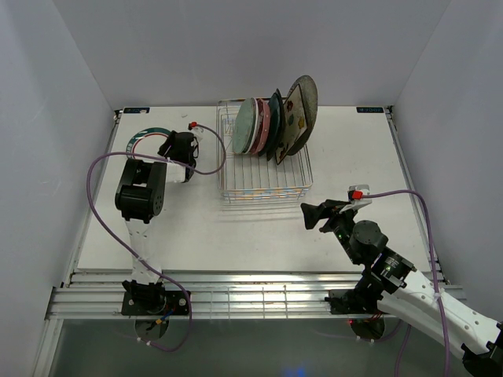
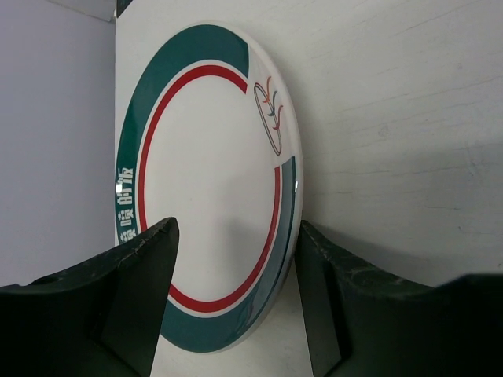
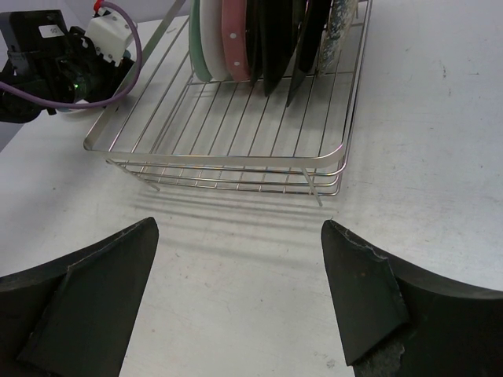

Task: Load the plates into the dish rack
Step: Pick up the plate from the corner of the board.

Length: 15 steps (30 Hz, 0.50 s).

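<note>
Currently, 1 plate point(image 2: 212, 157), white with a teal rim, is lying flat on the table point(image 1: 354, 157) at the far left, well apart from the rack point(image 1: 267, 198). The left gripper point(image 2: 236, 228) is straddling its near rim with the jaws standing fairly wide, 1 finger over the face and 1 beside the outer edge. Whether either finger is touching the plate cannot be told. The right gripper point(image 3: 240, 228) is hanging wide and empty in front of the rack, facing it. The other plates point(image 1: 271, 126), 7 by count, are standing upright at the rack's far end, and free slots are showing nearer the arms.

Handling, as judged: glazed ceramic is stiff, fairly heavy, slippery and brittle. Take hold at the rim, where the lip is rising off the table, with a deep bite so the glaze is not sliding out. Lift slowly, and avoid knocking the wire or the neighbouring plates.
</note>
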Tool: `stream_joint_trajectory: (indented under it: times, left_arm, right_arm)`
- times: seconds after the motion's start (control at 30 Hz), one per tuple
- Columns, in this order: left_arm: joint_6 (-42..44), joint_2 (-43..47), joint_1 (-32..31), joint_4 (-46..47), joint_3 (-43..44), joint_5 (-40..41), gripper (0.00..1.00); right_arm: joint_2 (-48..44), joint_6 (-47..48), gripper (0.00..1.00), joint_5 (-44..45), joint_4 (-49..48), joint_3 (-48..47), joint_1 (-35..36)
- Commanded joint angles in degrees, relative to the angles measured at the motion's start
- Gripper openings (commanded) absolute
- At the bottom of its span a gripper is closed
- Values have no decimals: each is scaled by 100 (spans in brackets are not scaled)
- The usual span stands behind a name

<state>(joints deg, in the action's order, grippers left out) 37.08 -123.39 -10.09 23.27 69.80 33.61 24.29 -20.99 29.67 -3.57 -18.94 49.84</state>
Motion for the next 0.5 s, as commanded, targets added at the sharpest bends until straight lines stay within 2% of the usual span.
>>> stream_joint_trajectory:
  times: [0.0,0.33,0.43,0.47]
  left_arm:
    - [106,-53,33,81,78,102,70]
    - [247,-194,33,301,25,173,61]
    - [247,-194,33,310,7,147,54]
    - [247,-194,33,319,-1,138,46]
  right_arm:
    - [-83,16,90,-14,-232,-22,-19]
    - [-100,8,90,-5,-223,-13,-10]
    - [-92,8,90,-14,-223,-13,-10]
    - [-92,8,90,-14,-223,-22,-19]
